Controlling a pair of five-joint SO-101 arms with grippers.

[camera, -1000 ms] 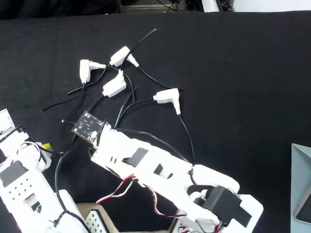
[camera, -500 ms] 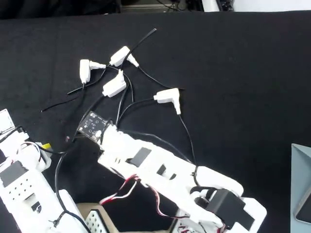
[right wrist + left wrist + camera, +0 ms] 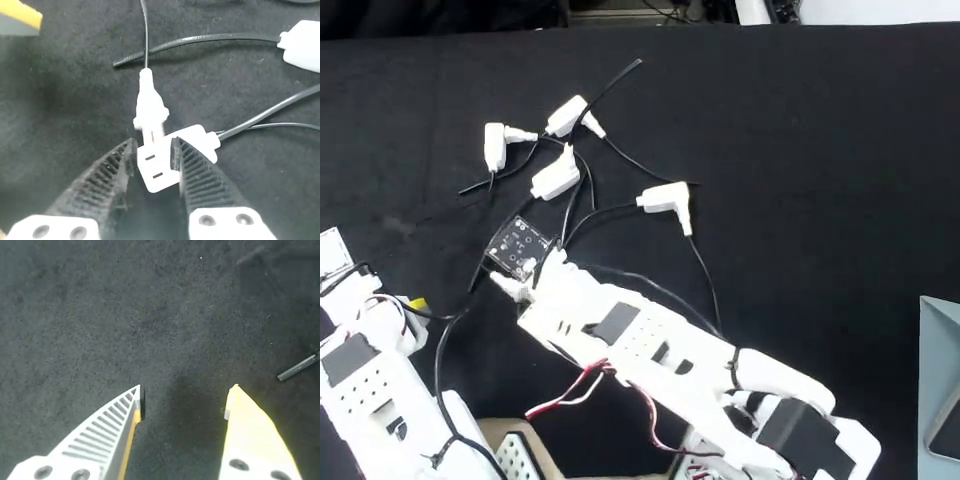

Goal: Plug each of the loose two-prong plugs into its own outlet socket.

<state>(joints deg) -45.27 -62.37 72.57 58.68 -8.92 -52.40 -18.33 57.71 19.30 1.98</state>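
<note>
My right gripper [image 3: 152,142] is part open at a white socket block [image 3: 156,172] with two slots in its face. A small white plug [image 3: 150,107] on a thin wire sits against that block's far end. In the high view this gripper [image 3: 515,283] lies left of centre on the black cloth. Beyond it lie several loose white plugs on black cables: one [image 3: 495,145], another [image 3: 568,115], a third [image 3: 555,178], and an angled one [image 3: 665,200]. My left gripper [image 3: 185,392] hangs open over bare cloth, with nothing between its fingers; its arm [image 3: 360,380] is at the lower left.
Black cables [image 3: 620,155] trail among the plugs and under the right arm. A loose cable end [image 3: 297,367] lies near the left gripper. A grey object [image 3: 940,380] sits at the right edge, and a tan box [image 3: 510,450] at the front.
The right gripper has shifted a little farther from the front edge and rightward, toward the plug cluster, and has opened partway at the white socket block. The left arm has stayed still.
</note>
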